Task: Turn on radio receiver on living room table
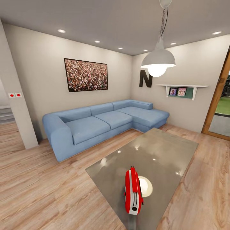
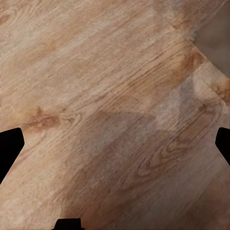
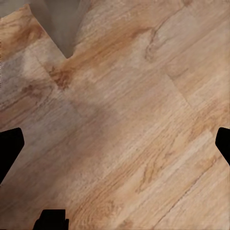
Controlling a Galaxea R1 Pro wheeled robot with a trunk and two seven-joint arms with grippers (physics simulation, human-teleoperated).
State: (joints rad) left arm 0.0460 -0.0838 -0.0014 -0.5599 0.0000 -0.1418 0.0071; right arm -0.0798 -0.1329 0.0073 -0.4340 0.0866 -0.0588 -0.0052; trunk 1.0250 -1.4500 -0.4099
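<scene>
step: approach, i face the table (image 1: 166, 143) | radio (image 1: 133, 191) stands on edge on table's near end, sofa (image 1: 95, 123) beyond | both grippers spread over floor (image 2: 96, 72), holding nothing | next: i judge roll closer, reach the radio

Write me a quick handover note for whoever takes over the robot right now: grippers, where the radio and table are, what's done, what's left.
Left gripper: open, empty, over the light wood plank floor.
Right gripper: open, empty, over the same floor.
The small red radio receiver with a white edge band stands on edge at the near end of the low glossy grey glass table, beside the lamp's bright reflection; the blue corner sofa is beyond.
Done: robot faces the table in the living room.
Left: reach the radio and switch it on; nothing touches it yet.
</scene>
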